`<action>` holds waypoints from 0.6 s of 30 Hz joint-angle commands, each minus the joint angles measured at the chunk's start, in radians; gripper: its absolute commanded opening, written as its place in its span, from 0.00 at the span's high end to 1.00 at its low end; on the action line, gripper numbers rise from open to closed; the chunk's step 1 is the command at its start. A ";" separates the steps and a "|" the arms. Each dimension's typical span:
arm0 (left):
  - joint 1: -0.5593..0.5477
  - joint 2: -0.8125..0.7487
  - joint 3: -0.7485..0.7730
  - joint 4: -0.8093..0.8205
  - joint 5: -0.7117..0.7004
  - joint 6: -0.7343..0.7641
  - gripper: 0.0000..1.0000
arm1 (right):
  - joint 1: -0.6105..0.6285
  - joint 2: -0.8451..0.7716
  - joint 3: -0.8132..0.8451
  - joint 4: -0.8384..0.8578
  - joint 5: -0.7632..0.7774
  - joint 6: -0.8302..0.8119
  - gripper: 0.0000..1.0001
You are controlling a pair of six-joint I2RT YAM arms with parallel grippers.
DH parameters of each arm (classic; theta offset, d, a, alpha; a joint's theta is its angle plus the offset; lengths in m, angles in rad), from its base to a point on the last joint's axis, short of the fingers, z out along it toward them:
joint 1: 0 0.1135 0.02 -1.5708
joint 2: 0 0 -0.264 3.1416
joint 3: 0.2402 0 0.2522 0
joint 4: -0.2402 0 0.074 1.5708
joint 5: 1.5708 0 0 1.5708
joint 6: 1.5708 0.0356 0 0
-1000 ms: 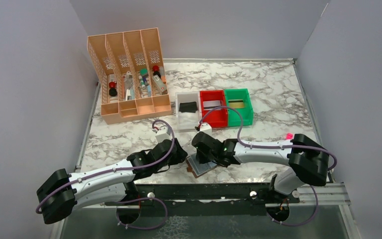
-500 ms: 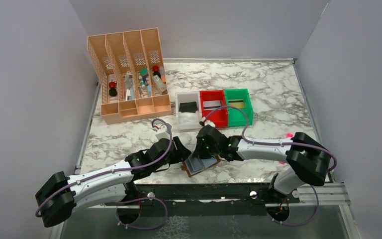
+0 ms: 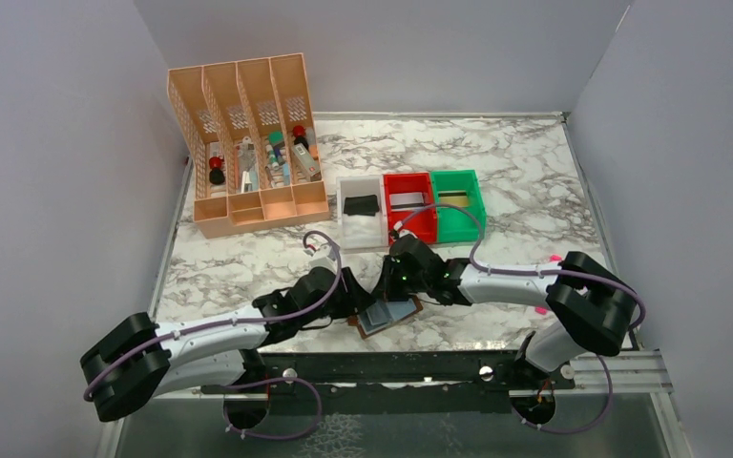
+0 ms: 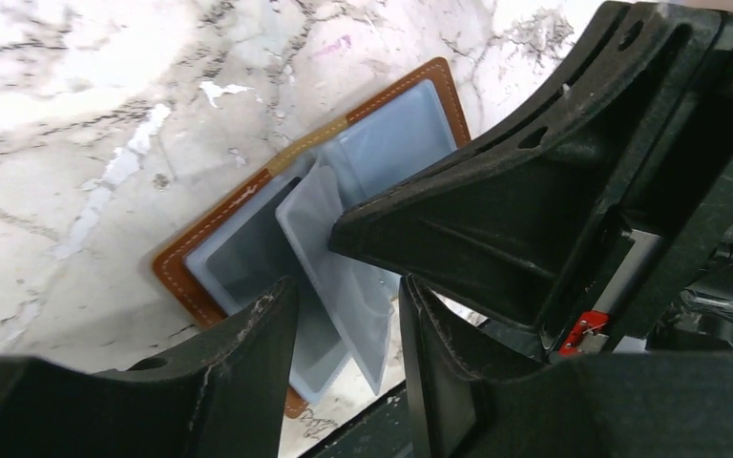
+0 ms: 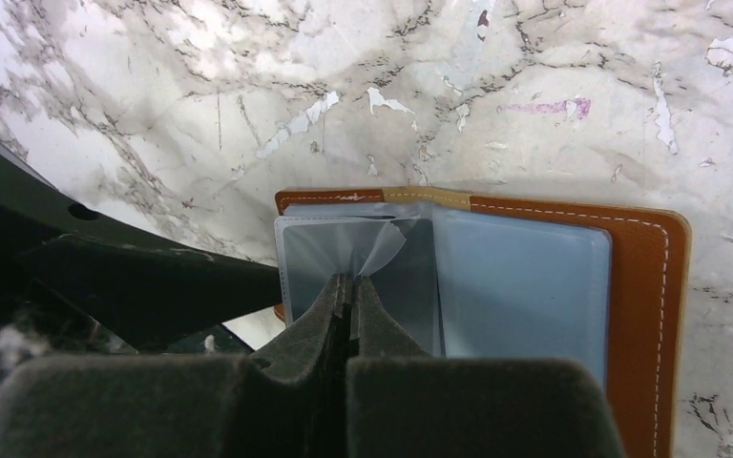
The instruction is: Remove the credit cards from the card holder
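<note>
The brown card holder (image 3: 390, 318) lies open on the marble near the front edge, its grey-blue clear sleeves up. It also shows in the left wrist view (image 4: 183, 283) and the right wrist view (image 5: 644, 286). My right gripper (image 5: 348, 283) is shut on the edge of one clear sleeve (image 5: 387, 250) and lifts it off the holder. My left gripper (image 4: 348, 329) is open, its fingers (image 4: 248, 348) on either side of that raised sleeve (image 4: 344, 267). I cannot tell whether the sleeves hold credit cards.
White (image 3: 360, 237), red (image 3: 418, 233) and green (image 3: 473, 227) bins stand behind the holder, each with a flat card in it. A peach desk organiser (image 3: 248, 205) stands at the back left. The table's dark front rail (image 3: 391, 367) is just in front of the holder.
My right gripper has barely shifted, still holding a sleeve. My left gripper has moved right, closing in around that sleeve.
</note>
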 commanded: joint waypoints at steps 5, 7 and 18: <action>0.004 0.110 0.007 0.135 0.094 -0.026 0.61 | -0.017 -0.004 -0.020 0.042 -0.029 0.015 0.97; 0.004 0.122 0.006 0.142 0.096 -0.030 0.64 | -0.018 -0.012 -0.020 0.033 -0.018 0.010 0.94; 0.004 0.177 0.059 0.184 0.152 0.041 0.67 | -0.022 -0.116 0.014 -0.122 0.138 -0.042 0.65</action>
